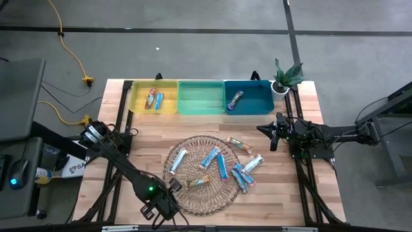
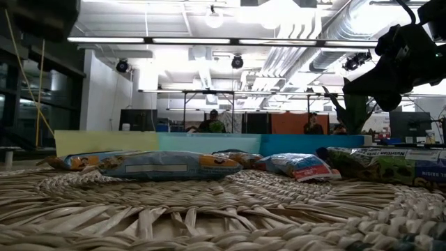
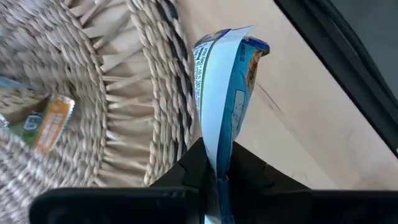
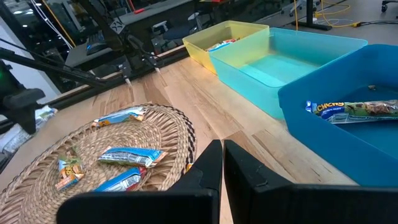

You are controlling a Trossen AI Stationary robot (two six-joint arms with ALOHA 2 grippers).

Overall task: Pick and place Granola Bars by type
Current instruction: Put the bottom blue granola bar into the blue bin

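My left gripper (image 1: 170, 189) hangs over the near left rim of the round woven mat (image 1: 206, 196), shut on a blue-and-white granola bar (image 3: 225, 87). Several more bars lie flat on the mat, among them blue ones (image 1: 222, 166) and an orange-brown one (image 3: 48, 119). Along the far edge stand a yellow bin (image 1: 136, 103) with two bars, a green bin (image 1: 201, 103) and a blue bin (image 1: 257, 104) with one bar (image 4: 354, 110). My right gripper (image 4: 222, 163) waits shut at the right side (image 1: 273, 132), touching nothing. My left gripper pinches one end of the bar (image 3: 219, 155) between its two fingers (image 3: 189, 171), which point down from above. The bar shows edge-on and hangs below the fingers, lifted clear over the mat's rim and the bare wood beside it.
A small potted plant (image 1: 286, 77) stands at the far right corner beside the blue bin. Bare wooden table (image 1: 148, 138) lies between the mat and the bins. A dark frame rail (image 3: 348, 62) runs along the table's edge near my left gripper.
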